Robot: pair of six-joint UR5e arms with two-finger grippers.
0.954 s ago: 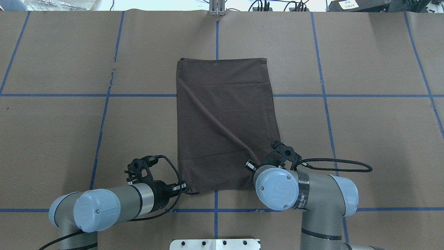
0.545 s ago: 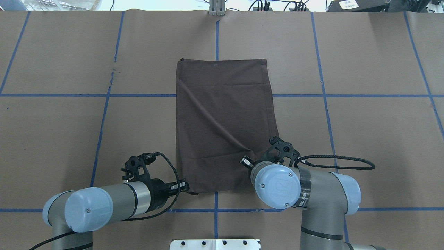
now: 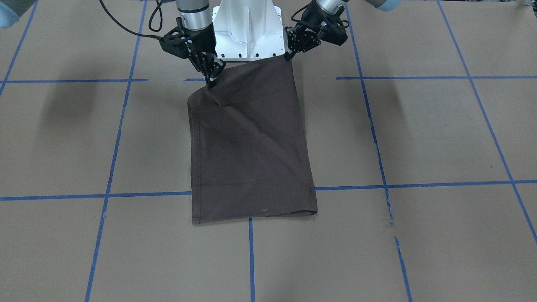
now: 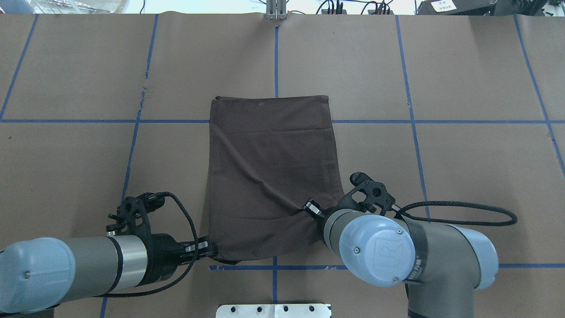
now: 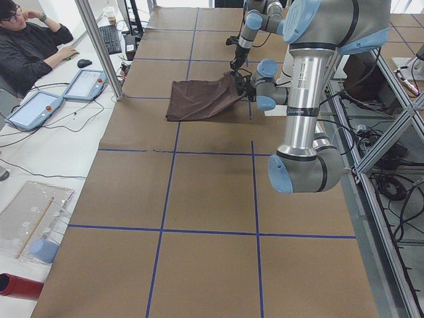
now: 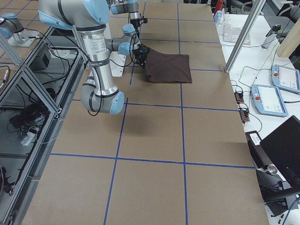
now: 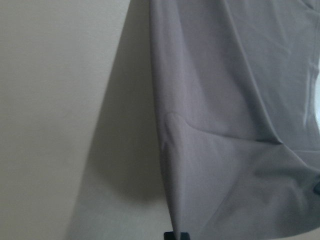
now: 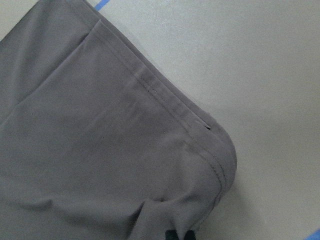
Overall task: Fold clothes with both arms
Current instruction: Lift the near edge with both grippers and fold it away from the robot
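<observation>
The dark brown T-shirt (image 4: 269,176), folded into a long rectangle, lies on the brown paper table with its near edge lifted. My left gripper (image 4: 215,252) is shut on the shirt's near left corner; it also shows in the front-facing view (image 3: 288,55). My right gripper (image 3: 209,79) is shut on the near right corner; in the overhead view its fingertips are hidden under its own wrist. A diagonal crease runs across the shirt (image 3: 247,155) toward the right gripper. Both wrist views show fabric hanging from the fingertips (image 7: 235,125) (image 8: 100,150). Collar and logo are hidden.
The white pedestal base (image 4: 273,310) stands just behind the shirt's near edge. Blue tape lines (image 4: 410,121) grid the table. The paper has a small tear (image 4: 143,92) at the left. An operator (image 5: 26,46) sits at the far end with tablets (image 5: 86,83).
Both arms have risen with the near corners held. The shirt has slid toward the robot and slightly left; its far edge moved nearer.
</observation>
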